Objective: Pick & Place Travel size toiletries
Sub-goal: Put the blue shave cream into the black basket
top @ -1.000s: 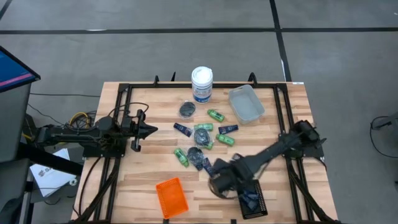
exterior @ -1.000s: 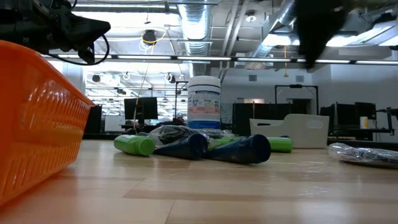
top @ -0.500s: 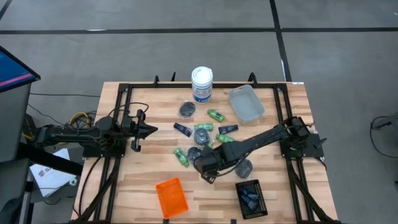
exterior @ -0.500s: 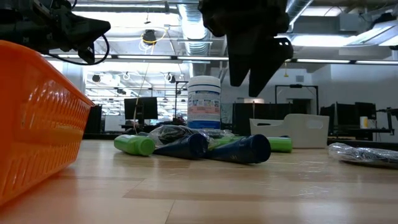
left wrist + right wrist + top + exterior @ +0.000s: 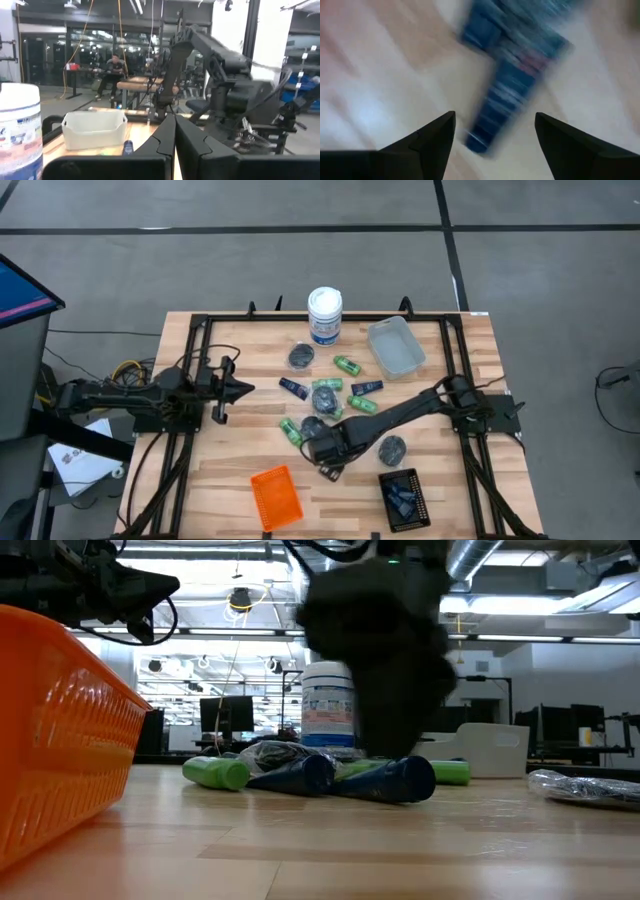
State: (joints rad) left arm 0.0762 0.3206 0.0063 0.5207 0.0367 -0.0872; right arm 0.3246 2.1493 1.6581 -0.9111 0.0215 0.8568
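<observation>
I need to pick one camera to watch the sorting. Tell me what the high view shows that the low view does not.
Only the high view shows the black tray holding dark blue pieces, the wrapped puck beside it, and the left claw waiting, shut, at the table's left side. Only the low view shows the room behind. Both show the white canister, clear bin, orange tray, green bottles and the open right claw over the pile.

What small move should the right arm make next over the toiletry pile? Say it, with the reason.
Probably lower the right tool a little straight down and close on the dark blue tube. Its fingers are spread wide with nothing between them, and the tube lies on the wood directly ahead of the gap. The left tool waits shut at the table's left side.
</observation>
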